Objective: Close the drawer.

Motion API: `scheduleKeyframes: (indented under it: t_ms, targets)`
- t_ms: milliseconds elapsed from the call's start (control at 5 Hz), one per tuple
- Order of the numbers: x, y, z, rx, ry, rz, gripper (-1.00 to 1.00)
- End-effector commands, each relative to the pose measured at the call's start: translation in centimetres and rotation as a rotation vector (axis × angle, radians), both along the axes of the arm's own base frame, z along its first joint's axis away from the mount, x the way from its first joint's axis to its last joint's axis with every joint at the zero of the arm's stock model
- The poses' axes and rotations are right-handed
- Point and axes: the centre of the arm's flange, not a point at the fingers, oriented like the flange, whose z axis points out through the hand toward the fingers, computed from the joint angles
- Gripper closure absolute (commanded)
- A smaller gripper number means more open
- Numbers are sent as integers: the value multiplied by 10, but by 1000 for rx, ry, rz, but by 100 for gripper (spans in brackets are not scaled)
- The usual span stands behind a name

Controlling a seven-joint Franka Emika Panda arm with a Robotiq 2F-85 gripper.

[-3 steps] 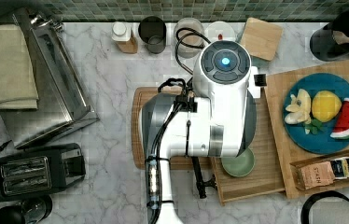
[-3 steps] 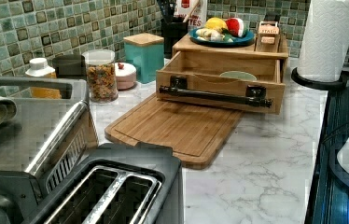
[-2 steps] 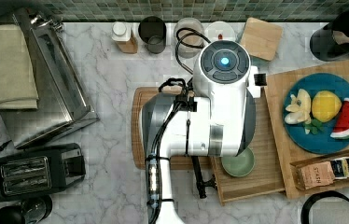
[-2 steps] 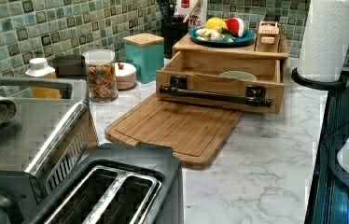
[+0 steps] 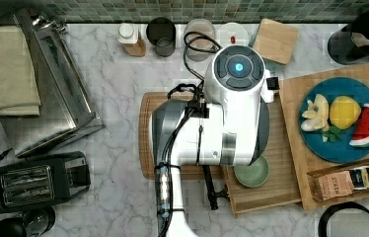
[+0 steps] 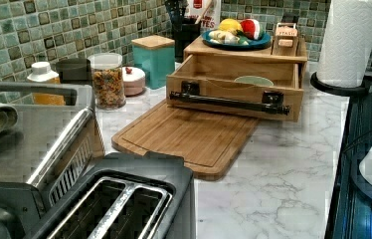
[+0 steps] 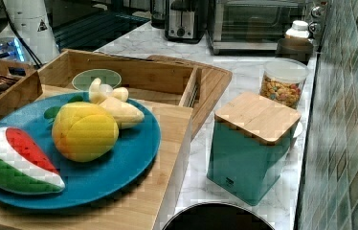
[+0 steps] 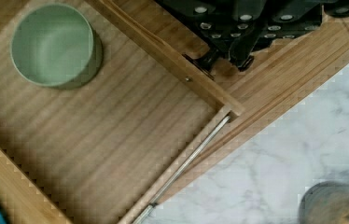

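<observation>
Change: nothing moved vs earlier frames; arm, drawer, desk items all match in top view and left view.
Desk, top view, left to right: 1 toaster oven [image 5: 59, 89] w/ folded cloth on top, 1 black toaster [image 5: 29, 182] below it, 1 cutting board [image 5: 145, 133], then arm, drawer, 1 blue plate [image 5: 340, 150], 1 tea box [image 5: 350, 180].
Drawer: drawer [image 6: 233, 97] pulled out from its wooden unit; front end overlaps the cutting board; 1 green bowl [image 8: 51, 44] inside.
Handle: 1 black bar handle [image 6: 229, 103] across drawer front, long axis running top-bottom in top view, left-right in left view.
Claw: claw [image 8: 226, 58] shows in wrist view, dark fingers hanging over the board just outside the drawer's front panel; seems to hold nothing; how far open, cannot tell.
Key relation: drawer front lies just beside the claw, toward the top view's right; the unit it slides into is further right again. Judgement: push needs to go square to the handle bar, toward the top view's right.
Arm: single arm [image 5: 222, 118], body sits over the drawer front in top view.
Back row, top view: 1 bottle, 1 dark cup, 1 cereal jar [image 6: 107, 79], 1 small white dish, 1 teal canister [image 7: 249, 148] w/ wooden lid.
Plate load: 1 yellow fruit, 1 melon slice, some pale pieces, count unclear.
Progress: judged not yet closed; drawer well out.
</observation>
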Motion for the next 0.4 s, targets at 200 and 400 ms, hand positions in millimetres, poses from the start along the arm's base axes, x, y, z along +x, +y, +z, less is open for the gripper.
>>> scheduleKeyframes:
  t_ms: [200,400]
  targets:
    - [-50,90,-18,64,-141,364,100]
    - [-58,119,-32,88,-129,414,100]
